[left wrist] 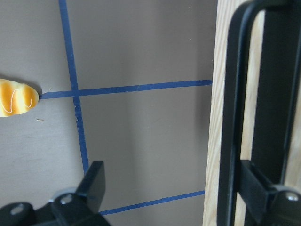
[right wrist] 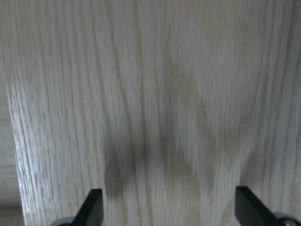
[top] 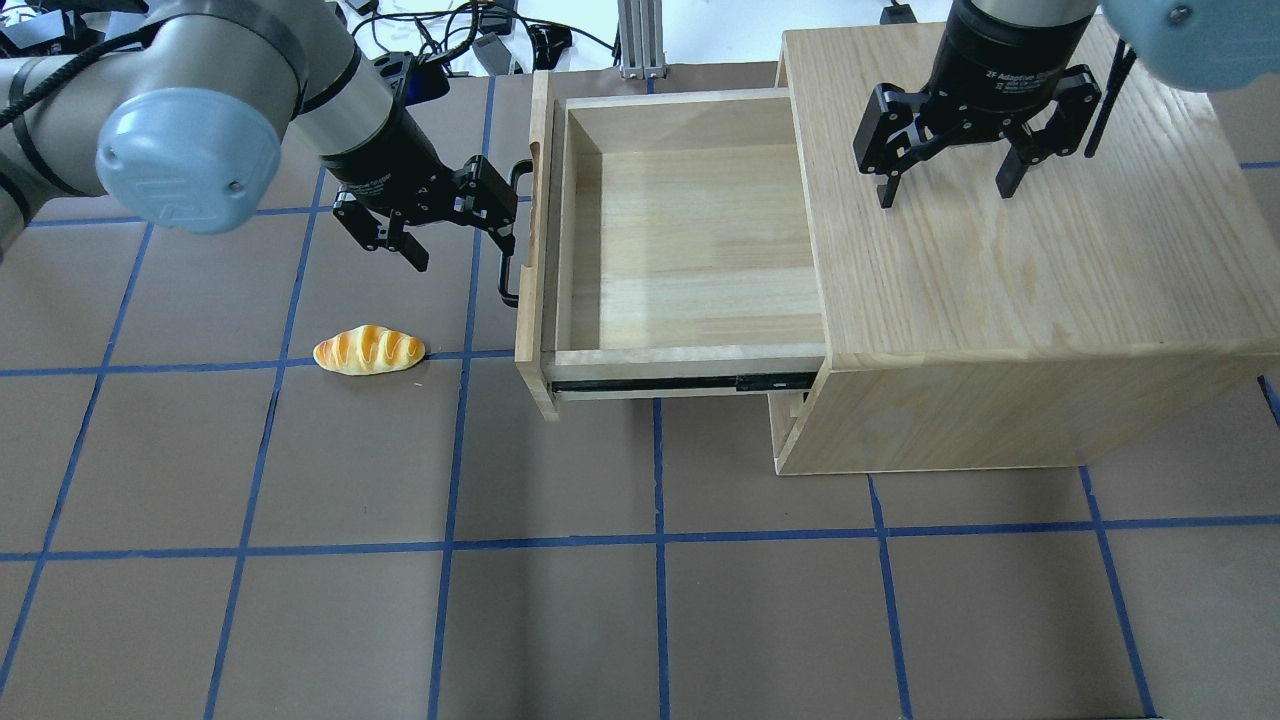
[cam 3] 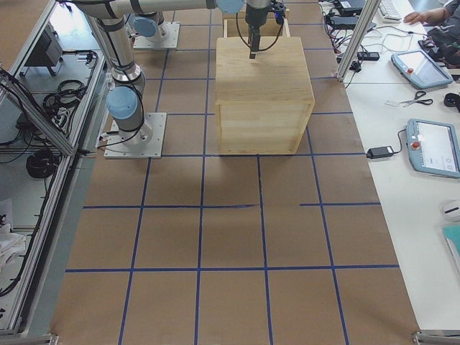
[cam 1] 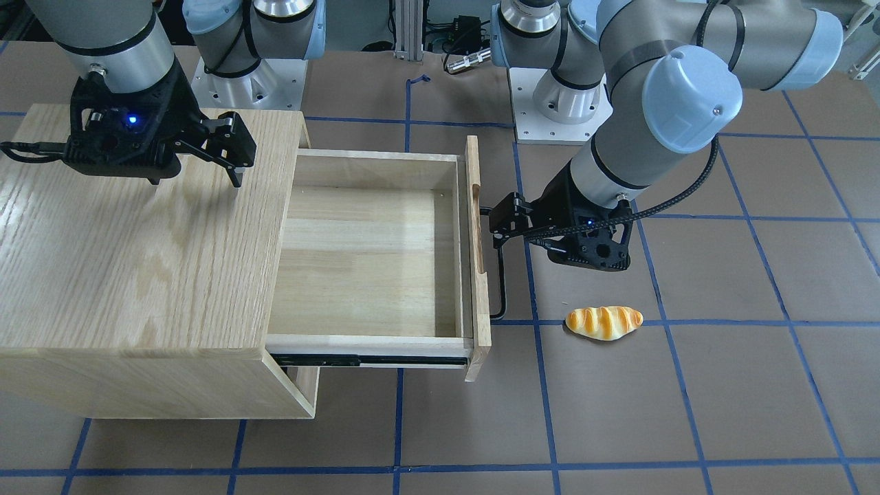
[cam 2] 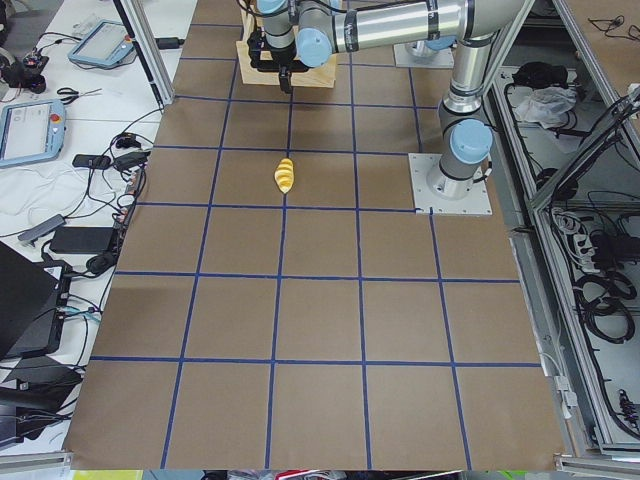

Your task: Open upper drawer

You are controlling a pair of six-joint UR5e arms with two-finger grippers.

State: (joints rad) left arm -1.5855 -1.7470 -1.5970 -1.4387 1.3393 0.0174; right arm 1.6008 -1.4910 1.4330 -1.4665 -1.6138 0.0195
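The upper drawer (top: 690, 240) is pulled far out of the oak cabinet (top: 1000, 300) and is empty inside; it also shows in the front view (cam 1: 371, 261). Its black bar handle (top: 512, 285) sits on the front panel (top: 535, 300). My left gripper (top: 462, 250) is open at the handle. In the left wrist view (left wrist: 174, 183) one finger (left wrist: 256, 186) sits right beside the bar (left wrist: 233, 117), the other out over the table. My right gripper (top: 946, 195) is open and empty just above the cabinet top, also in the front view (cam 1: 196, 180).
A toy bread roll (top: 369, 351) lies on the brown table, left of the drawer front and near my left gripper. The drawer's slide rail (top: 680, 383) is exposed on the near side. Blue tape lines grid the table.
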